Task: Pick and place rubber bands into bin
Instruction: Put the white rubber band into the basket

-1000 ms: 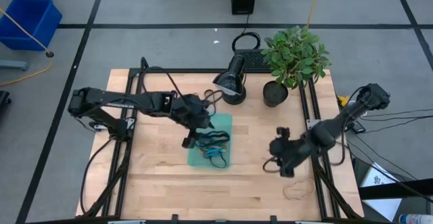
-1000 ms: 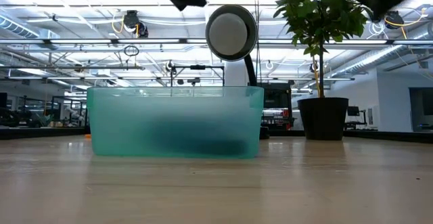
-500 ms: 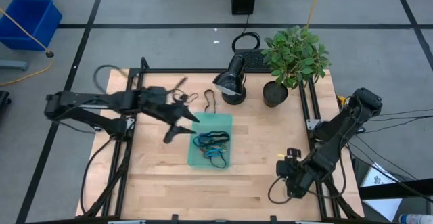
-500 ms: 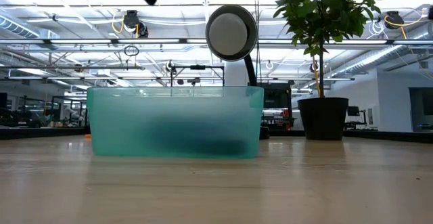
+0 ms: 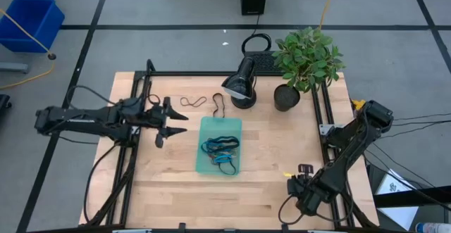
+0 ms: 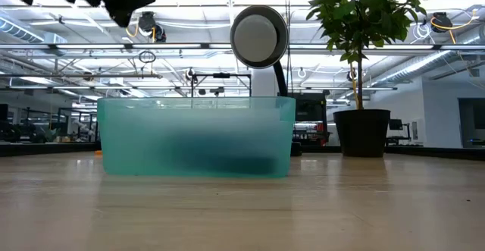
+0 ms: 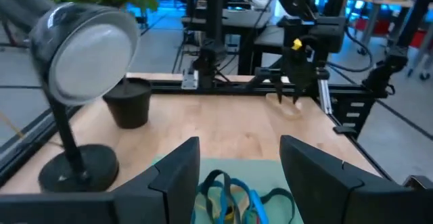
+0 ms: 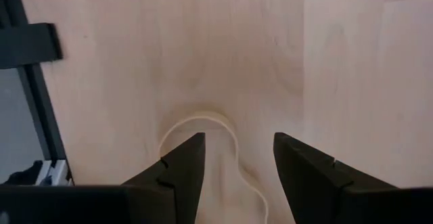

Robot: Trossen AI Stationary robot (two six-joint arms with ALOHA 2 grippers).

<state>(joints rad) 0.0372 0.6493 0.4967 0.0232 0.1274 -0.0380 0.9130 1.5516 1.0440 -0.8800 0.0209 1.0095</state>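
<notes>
In the high view the bin (image 5: pixel 219 145) sits at the centre of the counter (image 5: pixel 261 191), with a tangle of blue, black and orange rubber bands (image 5: pixel 220 150) lying inside it. Two more dark bands (image 5: pixel 192 101) lie loose on the wood just above the bin's upper left corner, near the desk lamp (image 5: pixel 239 84). The left gripper (image 5: pixel 171 122) hangs to the left of the bin, its fingers spread wide and holding nothing. The right gripper (image 5: pixel 294 189) is low at the lower right of the frame, pointing down at the counter; its wrist view shows the fingers (image 8: pixel 177 176) wide apart over a pale tan band (image 8: pixel 203 132) that lies flat on the wood between them, not gripped. A potted plant (image 5: pixel 304 60) stands at the upper right of the counter
</notes>
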